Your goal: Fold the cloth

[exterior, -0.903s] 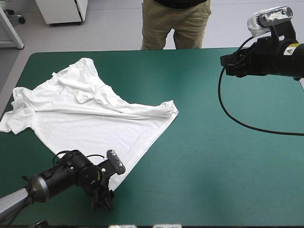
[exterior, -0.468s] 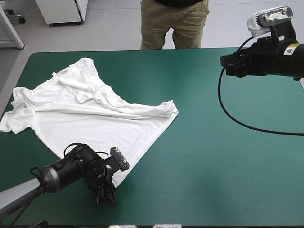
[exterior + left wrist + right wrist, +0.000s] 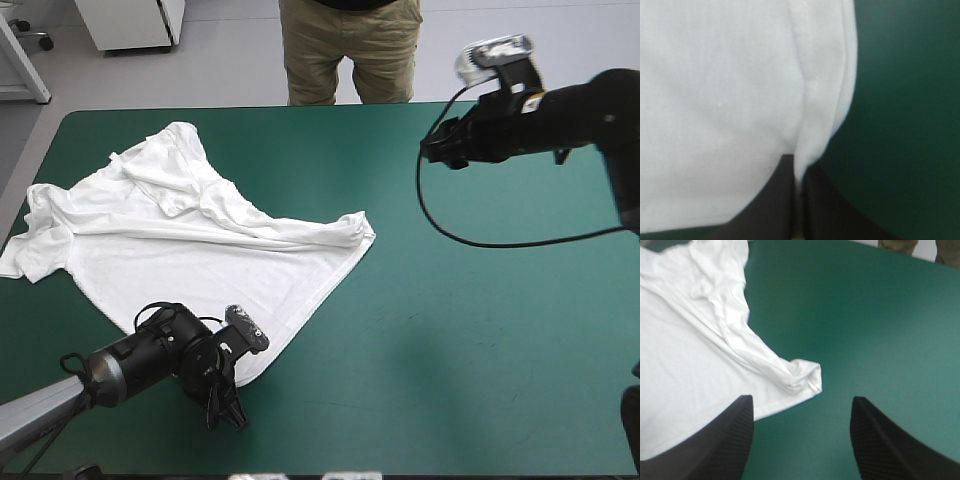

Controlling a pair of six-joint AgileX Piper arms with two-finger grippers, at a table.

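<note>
My right arm has swung in from the far right edge, and the black-finned right gripper (image 3: 442, 150) now hangs spread wide, facing the shirt's bunched far corner. The left gripper (image 3: 799, 192) has just closed on the stitched near hem of the white short-sleeved T-shirt (image 3: 180, 250). The shirt lies spread but ridged with soft wrinkles on the left half of the smooth teal-green table cover (image 3: 460, 340). I judge a two-handed fold is near.

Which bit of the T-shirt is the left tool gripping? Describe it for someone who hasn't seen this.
On the teal-green table, the white T-shirt lies spread over the left half. Follow its slanting hem to the corner nearest the robot, where the left tool is shut on it. Unlike the bunched corner toward the table's middle, this one lies flat.
</note>
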